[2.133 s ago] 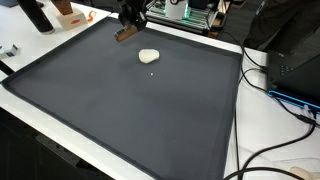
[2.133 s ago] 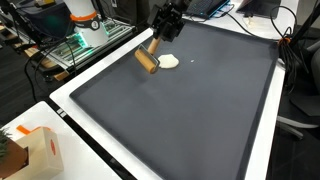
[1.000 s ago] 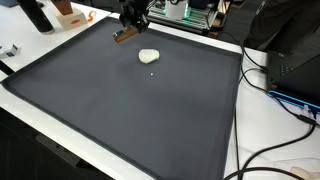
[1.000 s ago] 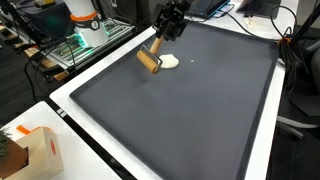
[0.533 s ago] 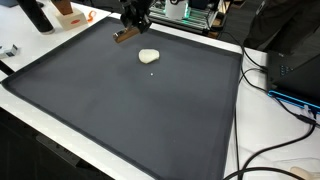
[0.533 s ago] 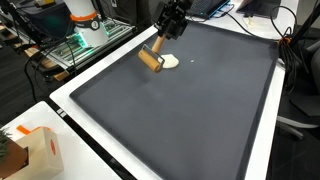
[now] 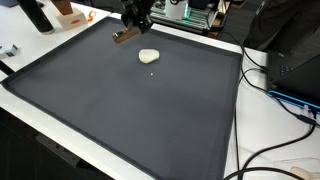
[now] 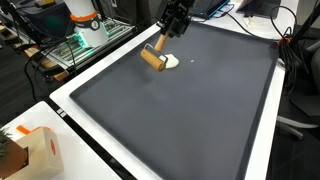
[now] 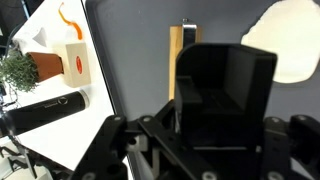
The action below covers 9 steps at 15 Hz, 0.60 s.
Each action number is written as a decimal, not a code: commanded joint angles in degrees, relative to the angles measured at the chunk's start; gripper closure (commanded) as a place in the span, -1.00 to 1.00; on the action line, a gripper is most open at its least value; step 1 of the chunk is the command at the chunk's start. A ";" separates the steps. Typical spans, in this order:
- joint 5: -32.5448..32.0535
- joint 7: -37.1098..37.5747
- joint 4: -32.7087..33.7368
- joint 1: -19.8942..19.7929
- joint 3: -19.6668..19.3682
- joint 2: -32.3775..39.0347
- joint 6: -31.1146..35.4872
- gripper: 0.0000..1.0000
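My gripper (image 7: 136, 22) hangs over the far edge of the black mat (image 7: 120, 110), shut on a brown wooden roller (image 7: 125, 37). In an exterior view the roller (image 8: 152, 58) slants down from the gripper (image 8: 166, 42), held a little above the mat. A pale cream lump (image 7: 149, 55) lies on the mat just beside it and also shows in an exterior view (image 8: 171, 62). In the wrist view the gripper body (image 9: 222, 75) hides most of the roller (image 9: 176, 60). The lump (image 9: 285, 45) is at the top right of that view.
The mat (image 8: 190, 120) covers a white table (image 8: 70, 115). An orange and white box (image 9: 75, 62), a small plant (image 9: 20, 70) and a black cylinder (image 9: 45, 108) stand off the mat. Cables (image 7: 275, 85) and electronics (image 7: 195, 12) lie around the edges.
The gripper has carried the roller a short way closer to the cream lump. The lump has not moved.
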 commanded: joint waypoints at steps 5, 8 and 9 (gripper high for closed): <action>0.11 -3.11 -0.85 0.05 1.19 -2.28 -1.06 0.61; 1.05 -6.79 -1.45 -0.34 1.51 -3.85 -0.57 0.61; 1.31 -8.32 -1.60 -0.46 1.57 -4.44 -0.39 0.61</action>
